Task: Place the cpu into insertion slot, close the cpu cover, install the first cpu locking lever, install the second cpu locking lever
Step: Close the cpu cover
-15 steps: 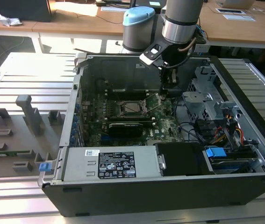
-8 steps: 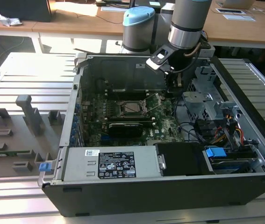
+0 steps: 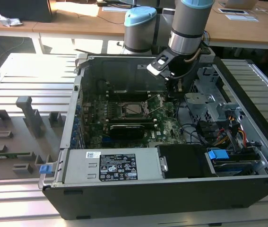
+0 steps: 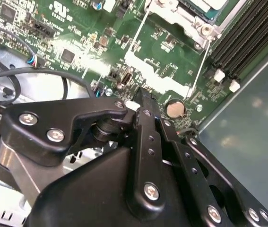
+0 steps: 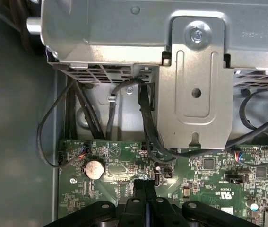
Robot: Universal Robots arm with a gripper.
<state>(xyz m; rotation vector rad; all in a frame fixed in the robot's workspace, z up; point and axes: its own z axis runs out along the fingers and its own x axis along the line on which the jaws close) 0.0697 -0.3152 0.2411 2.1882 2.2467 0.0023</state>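
Computer case (image 3: 148, 198) on slatted table (image 3: 20, 71)

**Green board, black gripper, blue accents**

You are looking at a motherboard (image 4: 77, 28) in deep green, speckled with white print and small black chips. Your gripper (image 5: 143, 182) is matt black with silver screw heads. The coin cell (image 5: 94, 167) is silver. The memory slots (image 4: 247, 38) are black with white latches (image 4: 219, 74). In the exterior view the arm (image 3: 188, 33) is grey with a pale blue cap (image 3: 141, 16). The chassis (image 3: 148, 201) is dark grey, and the power supply (image 3: 77, 165) is silver with white and black labels. At lower right, a bright blue tab (image 3: 218, 154) sits near orange and red cables (image 3: 240, 137).
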